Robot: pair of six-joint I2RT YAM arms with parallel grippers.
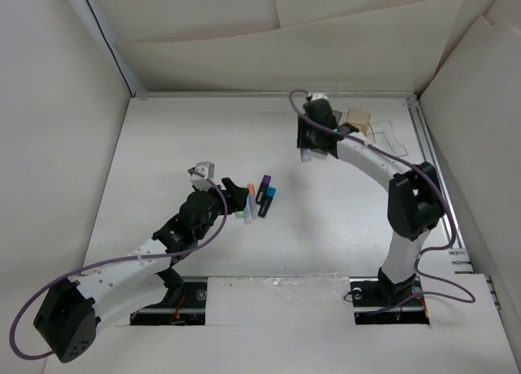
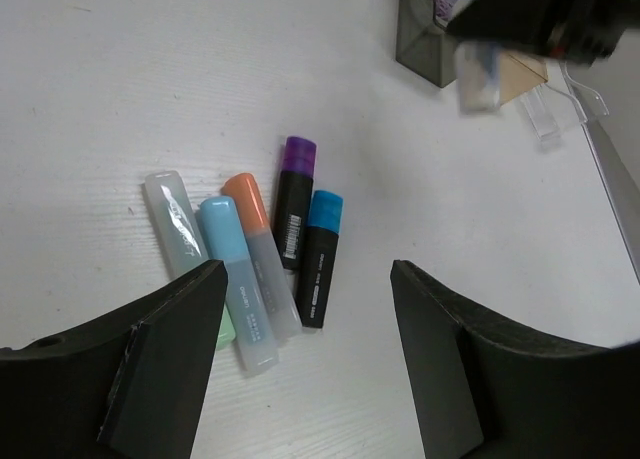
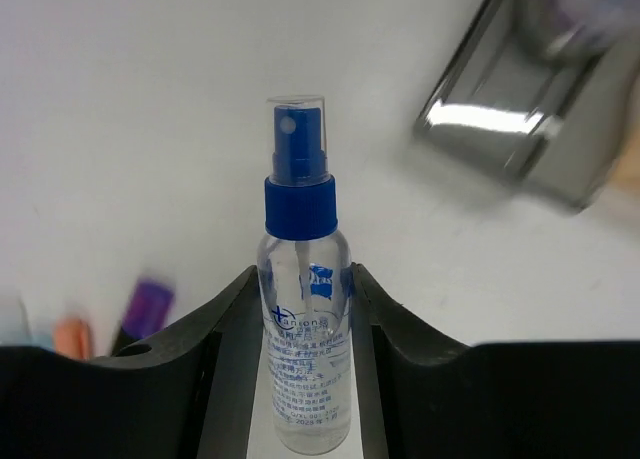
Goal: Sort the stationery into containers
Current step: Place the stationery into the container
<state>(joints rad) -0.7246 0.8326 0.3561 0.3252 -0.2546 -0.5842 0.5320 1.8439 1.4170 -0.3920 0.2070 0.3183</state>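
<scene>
Several markers (image 2: 255,254) lie side by side on the white table: a clear-and-green one (image 2: 172,222), a light-blue one (image 2: 232,264), an orange one (image 2: 250,219), a purple-capped black one (image 2: 297,194) and a blue-capped black one (image 2: 320,254). My left gripper (image 2: 310,359) is open and empty just in front of them; from above it (image 1: 238,196) sits at their left. My right gripper (image 3: 305,279) is shut on the clear blue-capped bottle (image 3: 303,369) and holds it in the air beside the smoky grey bin (image 2: 425,39). The round pot is in the grey bin.
The tan bin (image 1: 356,120) and the clear bin (image 1: 389,134) stand at the back right, behind the right gripper (image 1: 311,146). A metal rail (image 1: 435,178) runs along the table's right edge. White walls enclose the table.
</scene>
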